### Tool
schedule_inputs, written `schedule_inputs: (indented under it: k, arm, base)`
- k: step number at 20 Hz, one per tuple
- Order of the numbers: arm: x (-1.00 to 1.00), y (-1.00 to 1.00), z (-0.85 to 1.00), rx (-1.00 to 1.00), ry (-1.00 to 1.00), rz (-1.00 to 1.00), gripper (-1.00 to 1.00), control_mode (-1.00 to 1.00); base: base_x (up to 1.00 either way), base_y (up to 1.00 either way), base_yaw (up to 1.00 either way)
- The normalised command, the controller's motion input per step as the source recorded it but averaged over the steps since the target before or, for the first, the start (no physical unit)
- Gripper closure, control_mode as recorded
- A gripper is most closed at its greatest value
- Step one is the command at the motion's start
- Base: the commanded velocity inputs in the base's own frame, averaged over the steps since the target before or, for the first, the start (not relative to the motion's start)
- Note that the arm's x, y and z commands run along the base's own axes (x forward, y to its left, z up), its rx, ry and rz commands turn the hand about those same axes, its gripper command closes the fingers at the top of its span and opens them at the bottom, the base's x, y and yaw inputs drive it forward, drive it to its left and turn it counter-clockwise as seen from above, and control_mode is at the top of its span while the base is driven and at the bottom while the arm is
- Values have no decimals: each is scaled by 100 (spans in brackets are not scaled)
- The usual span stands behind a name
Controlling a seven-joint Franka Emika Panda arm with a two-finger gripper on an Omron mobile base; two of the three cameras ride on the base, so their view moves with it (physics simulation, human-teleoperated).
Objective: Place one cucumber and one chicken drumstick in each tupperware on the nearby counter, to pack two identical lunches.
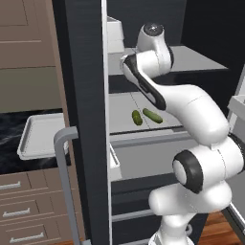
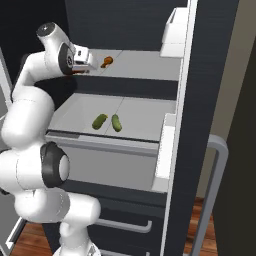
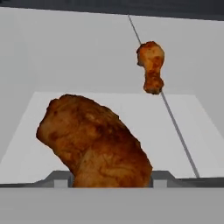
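Two cucumbers (image 2: 108, 121) lie on the grey fridge shelf (image 2: 145, 120) — gripper (image 3: 111, 183) clamps a chicken drumstick (image 3: 96, 142) above.

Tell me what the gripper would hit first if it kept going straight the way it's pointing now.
The near chicken drumstick, already between its fingertips. Past that, probably the second drumstick farther back on the fridge shelf, though it sits slightly off line.

Two cucumbers (image 2: 99, 121) (image 2: 116, 122), two drumsticks (image 3: 98, 144) (image 3: 151, 65), one tupperware (image 1: 40, 136)
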Motion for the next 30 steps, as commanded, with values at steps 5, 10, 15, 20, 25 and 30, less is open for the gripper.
schedule_inputs:
  k: [5, 10, 15, 20, 25, 30]
  arm:
    - [-100, -51, 0, 7, -4, 0, 100, -100]
    - [-100, -24, 0, 0, 0, 3, 100, -100]
    - [-100, -13, 0, 0, 0, 6, 100, -100]
    - [-97, 0, 0, 0, 0, 7, 100, -100]
    - [-39, 0, -3, 0, 0, 3, 100, 100]
    - [0, 0, 0, 0, 0, 0, 100, 100]
  base:
    - [0, 0, 0]
    - [0, 0, 0]
    - [0, 0, 0]
    - [0, 0, 0]
    - [-60, 0, 5]
    - [-100, 0, 4]
